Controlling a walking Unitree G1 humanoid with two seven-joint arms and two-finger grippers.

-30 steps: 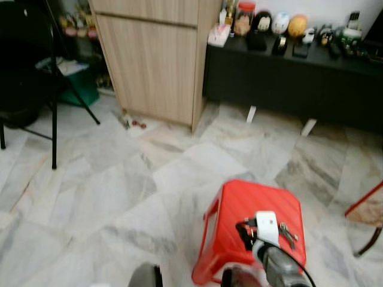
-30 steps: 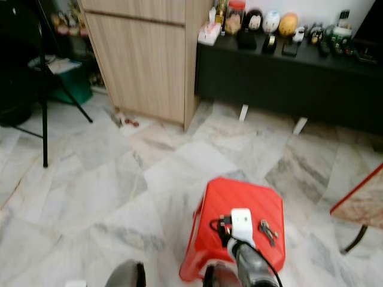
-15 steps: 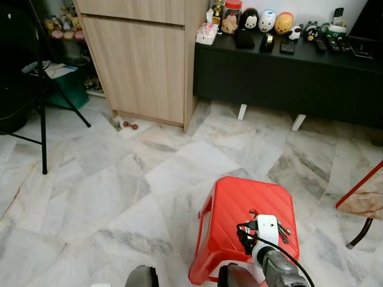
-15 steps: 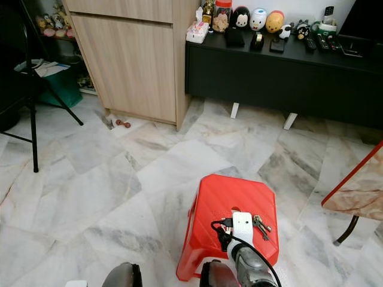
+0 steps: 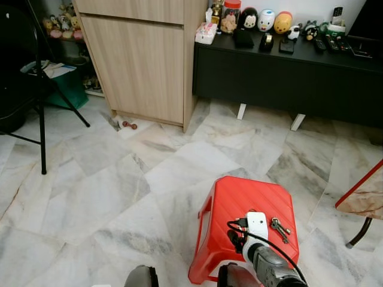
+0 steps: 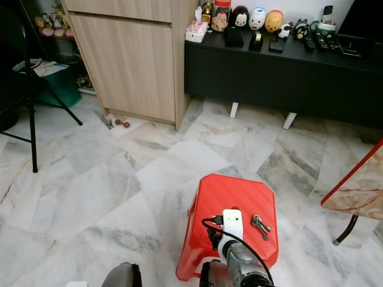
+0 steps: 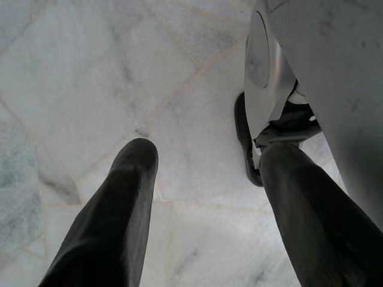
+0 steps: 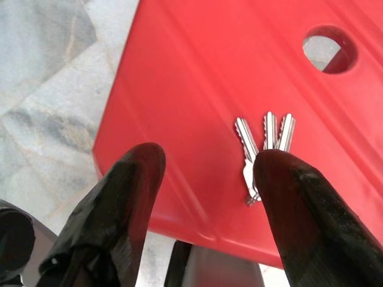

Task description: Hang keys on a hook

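The keys (image 8: 263, 143) lie flat on top of the red stool (image 5: 239, 206), three silver blades fanned out near the stool's right side, on the stool's top. The right gripper (image 8: 206, 179) hangs just above the stool, its two black fingers (image 8: 128, 191) spread wide and holding nothing. One finger overlaps the ring end of the bunch in the wrist view, so that end is hidden, and whether the finger touches the keys is not clear. From the head views the right arm (image 6: 236, 263) covers the near part of the stool top, with its white wrist block just left of the keys (image 6: 260, 225).

A round hole (image 8: 329, 48) shows in the stool's seat. The left gripper (image 7: 206, 197) hangs low over the marble floor (image 5: 90, 191), fingers apart and empty, with the robot's own leg and foot beside it. Beyond the stool stand a wooden cabinet (image 5: 143, 60) and a low black sideboard (image 5: 287, 78) carrying small figures too small to name. A red-edged table (image 5: 365, 200) is cut off at the right.
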